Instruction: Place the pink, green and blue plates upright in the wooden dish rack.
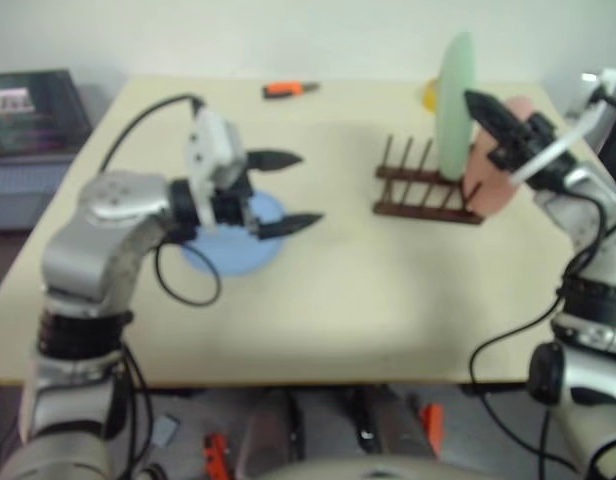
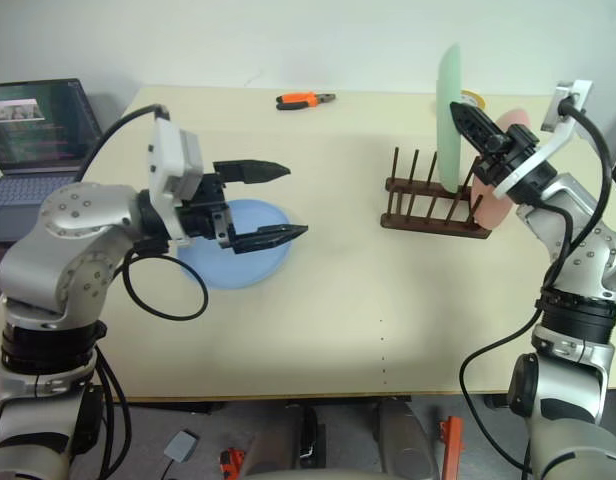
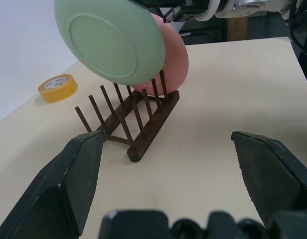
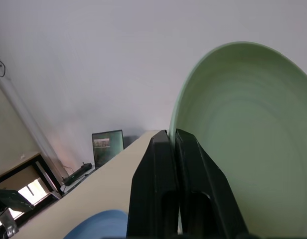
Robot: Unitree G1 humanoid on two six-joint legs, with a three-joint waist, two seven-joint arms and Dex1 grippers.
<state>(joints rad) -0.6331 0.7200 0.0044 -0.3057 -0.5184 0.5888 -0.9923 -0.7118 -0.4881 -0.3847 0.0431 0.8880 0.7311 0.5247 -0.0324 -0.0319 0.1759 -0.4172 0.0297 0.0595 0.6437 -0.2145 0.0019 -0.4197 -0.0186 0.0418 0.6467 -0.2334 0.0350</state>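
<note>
Right eye view: green plate pinched above rack

Left gripper [image 2: 273, 203] wide open, empty, over blue plate [image 2: 235, 258] flat at left centre. Rack [image 2: 433, 208] right of centre, pink plate [image 2: 500, 170] standing in it. Right gripper [image 2: 462, 113] clamped on green plate [image 2: 449, 110], upright, upper right.

wall [image 2: 288, 40]: white | table [image 2: 368, 330]: beige | laptop [image 2: 33, 130]: left, open

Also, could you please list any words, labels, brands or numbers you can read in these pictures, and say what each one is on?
None can be read.
Round yellow tape roll: dark marks on its side, too small to read.
Open laptop screen: coloured content, too blurred to read.
The plates, rack and table carry no visible text.
</note>
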